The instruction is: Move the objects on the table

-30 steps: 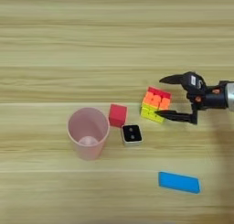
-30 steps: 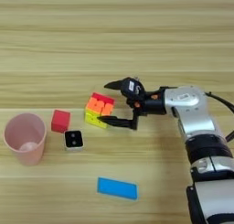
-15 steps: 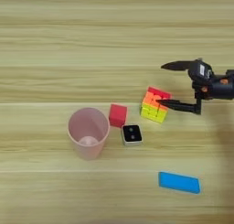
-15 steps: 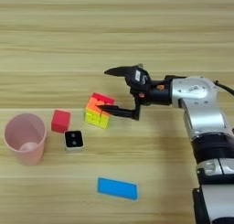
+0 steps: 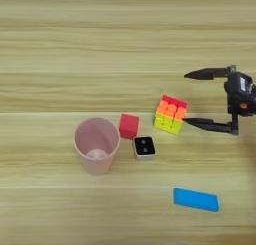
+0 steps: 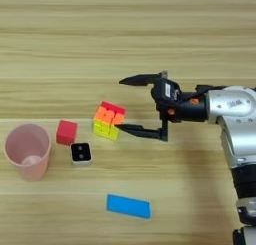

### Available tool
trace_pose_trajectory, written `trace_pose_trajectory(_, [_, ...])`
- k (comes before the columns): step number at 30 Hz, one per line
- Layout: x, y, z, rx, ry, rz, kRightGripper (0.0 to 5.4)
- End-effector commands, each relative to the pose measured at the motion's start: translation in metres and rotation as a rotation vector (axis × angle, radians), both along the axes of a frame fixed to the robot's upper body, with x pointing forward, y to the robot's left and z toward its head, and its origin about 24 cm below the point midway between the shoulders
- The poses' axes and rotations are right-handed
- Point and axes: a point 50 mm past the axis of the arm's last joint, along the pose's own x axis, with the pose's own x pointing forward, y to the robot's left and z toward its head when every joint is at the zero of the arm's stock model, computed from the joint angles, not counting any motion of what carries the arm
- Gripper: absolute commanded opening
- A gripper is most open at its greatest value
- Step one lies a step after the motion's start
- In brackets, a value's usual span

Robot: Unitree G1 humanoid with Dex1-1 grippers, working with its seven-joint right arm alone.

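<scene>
The black two-fingered gripper (image 6: 122, 104) was spread wide beside the multicoloured 3x3 puzzle cube (image 6: 108, 120). The cube sat free on the light-tan wooden table (image 6: 125, 39), just left of the lower fingertip.

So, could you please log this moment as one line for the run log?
right gripper: open, beside puzzle cube | red cube, blue bar: on table, untouched

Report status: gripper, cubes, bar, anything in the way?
Right gripper open, holding nothing, lower finger tip at puzzle cube. Red cube and blue bar lie free. Pink cup off left, not obstructing.
</scene>
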Motion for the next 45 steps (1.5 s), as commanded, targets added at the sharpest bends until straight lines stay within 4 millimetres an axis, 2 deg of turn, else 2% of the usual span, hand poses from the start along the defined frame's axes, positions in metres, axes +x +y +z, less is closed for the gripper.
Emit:
trace_pose_trajectory(1, [-0.006,-0.008,0.027,-0.05,-0.099,0.009,5.38])
trace_pose_trajectory(15, [-0.045,-0.027,-0.009,-0.178,0.094,0.163,5.38])
trace_pose_trajectory(32, [-0.058,-0.024,-0.037,-0.244,0.184,0.212,5.38])
trace_pose_trajectory(45, [-0.064,-0.024,-0.051,-0.273,0.209,0.223,5.38])
